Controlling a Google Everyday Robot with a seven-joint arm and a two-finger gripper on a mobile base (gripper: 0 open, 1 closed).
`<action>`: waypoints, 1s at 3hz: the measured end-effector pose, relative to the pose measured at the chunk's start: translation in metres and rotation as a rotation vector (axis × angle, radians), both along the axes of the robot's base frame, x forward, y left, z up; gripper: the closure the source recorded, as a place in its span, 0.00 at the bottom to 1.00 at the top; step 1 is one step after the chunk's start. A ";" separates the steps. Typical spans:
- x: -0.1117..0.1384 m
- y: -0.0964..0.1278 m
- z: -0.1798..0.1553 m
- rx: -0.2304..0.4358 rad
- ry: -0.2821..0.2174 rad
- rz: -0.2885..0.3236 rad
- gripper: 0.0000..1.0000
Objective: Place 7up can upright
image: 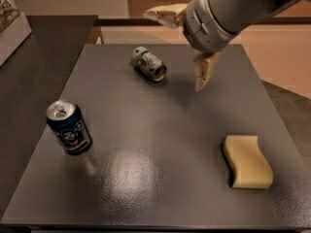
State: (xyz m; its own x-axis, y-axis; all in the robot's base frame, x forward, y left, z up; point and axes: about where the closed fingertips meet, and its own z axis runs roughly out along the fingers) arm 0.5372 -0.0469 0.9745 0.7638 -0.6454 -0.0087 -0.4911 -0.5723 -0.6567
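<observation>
The 7up can [148, 63], silver-white and green, lies on its side at the back middle of the dark grey table [160, 144]. My gripper [175, 47] hangs above the table just right of the can, apart from it. It is open and empty: one pale finger [163, 14] points left over the table's far edge, the other [204, 72] points down to the can's right.
A dark blue can [69, 126] with a white emblem stands upright at the left. A yellow sponge [247, 161] lies at the right front. A darker counter [34, 57] adjoins on the left, with a white box [10, 28] at its far corner.
</observation>
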 end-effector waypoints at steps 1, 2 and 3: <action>0.011 0.013 -0.007 -0.089 -0.150 0.126 0.00; 0.025 0.018 -0.014 -0.183 -0.270 0.184 0.00; 0.041 0.021 -0.022 -0.284 -0.376 0.208 0.00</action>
